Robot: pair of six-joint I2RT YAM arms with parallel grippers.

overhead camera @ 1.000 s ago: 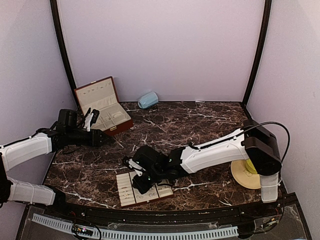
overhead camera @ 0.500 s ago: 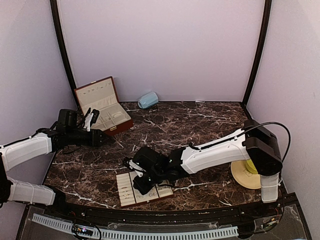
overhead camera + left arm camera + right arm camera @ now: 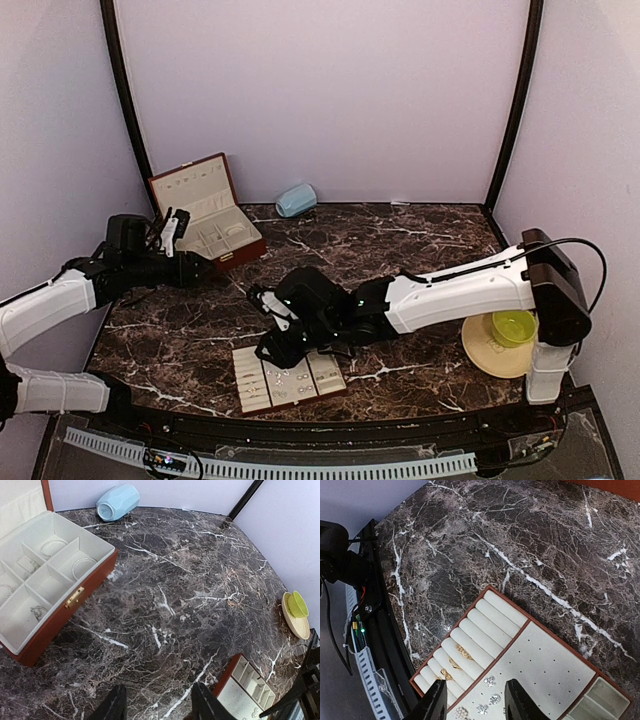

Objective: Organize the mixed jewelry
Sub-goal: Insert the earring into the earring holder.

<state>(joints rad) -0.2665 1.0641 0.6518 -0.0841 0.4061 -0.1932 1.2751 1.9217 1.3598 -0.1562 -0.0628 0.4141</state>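
Three gold rings, four silvery earrings.

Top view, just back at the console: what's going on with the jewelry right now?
The right hand hovers open and empty over the flat tray near the front edge, where gold rings sit in the roll slots and silvery earrings on the pad. The left hand, also open and empty, is by the red-brown box.
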